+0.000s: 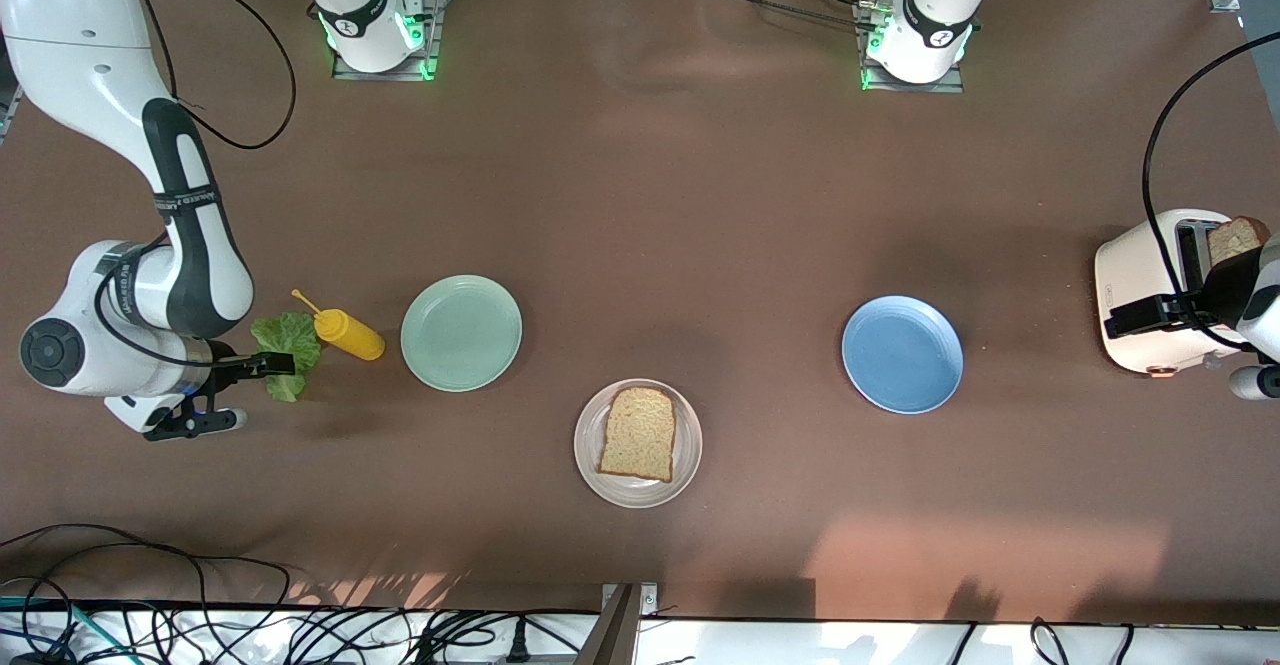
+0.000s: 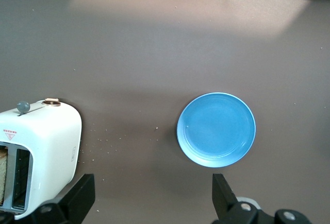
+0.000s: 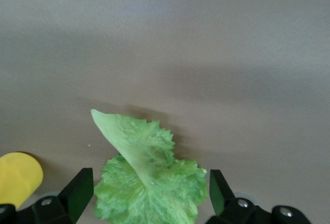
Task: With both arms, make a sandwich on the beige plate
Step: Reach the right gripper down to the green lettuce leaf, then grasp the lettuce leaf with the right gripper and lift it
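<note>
We're seeing one bread slice (image 1: 637, 432) lying on the beige plate (image 1: 590, 465). Right gripper (image 3: 147, 198) is hanging released over the lettuce (image 3: 149, 188) — ruffles clear in its wrist view. Left gripper (image 2: 152, 198) is hanging released over the toaster (image 2: 38, 157) — front view showing bread (image 1: 1233, 238) sticking up.

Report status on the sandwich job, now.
Right gripper open at lettuce. Left gripper open over toaster. One bread slice on beige plate. Nothing blocking.
</note>
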Robot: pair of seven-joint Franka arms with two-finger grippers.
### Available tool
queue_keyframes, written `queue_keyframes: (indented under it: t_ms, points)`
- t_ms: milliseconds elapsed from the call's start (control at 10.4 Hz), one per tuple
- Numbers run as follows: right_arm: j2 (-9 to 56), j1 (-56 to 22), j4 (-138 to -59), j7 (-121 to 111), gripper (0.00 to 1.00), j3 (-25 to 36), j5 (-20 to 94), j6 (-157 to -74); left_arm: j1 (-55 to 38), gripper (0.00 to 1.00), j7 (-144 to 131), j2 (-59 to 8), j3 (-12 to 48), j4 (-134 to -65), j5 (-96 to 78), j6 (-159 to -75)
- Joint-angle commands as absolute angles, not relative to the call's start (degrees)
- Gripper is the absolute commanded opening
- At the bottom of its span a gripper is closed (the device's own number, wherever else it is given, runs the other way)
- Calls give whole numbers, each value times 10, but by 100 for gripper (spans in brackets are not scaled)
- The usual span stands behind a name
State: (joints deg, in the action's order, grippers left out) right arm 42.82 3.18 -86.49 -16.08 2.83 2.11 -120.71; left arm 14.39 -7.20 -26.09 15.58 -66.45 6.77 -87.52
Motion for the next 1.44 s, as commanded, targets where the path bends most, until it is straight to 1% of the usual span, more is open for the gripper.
queue_keyframes:
  t_ms: [0,193,289,385,481,578,674,866,963,1348]
  points:
    - [445,57,-871,-187,100,21,42,-1218,146,100,-62,-250,158,-676,73,-873]
    - [449,63,-870,-228,100,20,58,-1228,146,100,-62,-250,158,-676,73,-873]
    - [449,64,-870,-229,88,20,58,-1228,146,100,-62,-250,158,-676,73,-873]
    - [448,64,-869,-229,71,20,57,-1225,146,100,-62,-250,157,-676,73,-873]
    - [447,64,-867,-235,45,20,57,-1223,146,100,-62,-250,157,-676,73,-873]
    - [446,63,-865,-236,13,20,58,-1222,146,100,-59,-251,157,-676,73,-873]
    - [443,62,-865,-236,0,20,58,-1210,147,100,-54,-251,157,-676,73,-874]
    - [425,61,-840,-237,0,20,58,-1138,148,100,-53,-251,157,-676,73,-874]
    - [425,62,-812,-237,0,20,58,-1096,148,100,-53,-252,157,-676,73,-874]
    - [417,70,-749,-279,0,24,58,-1003,149,100,-52,-253,157,-676,73,-874]
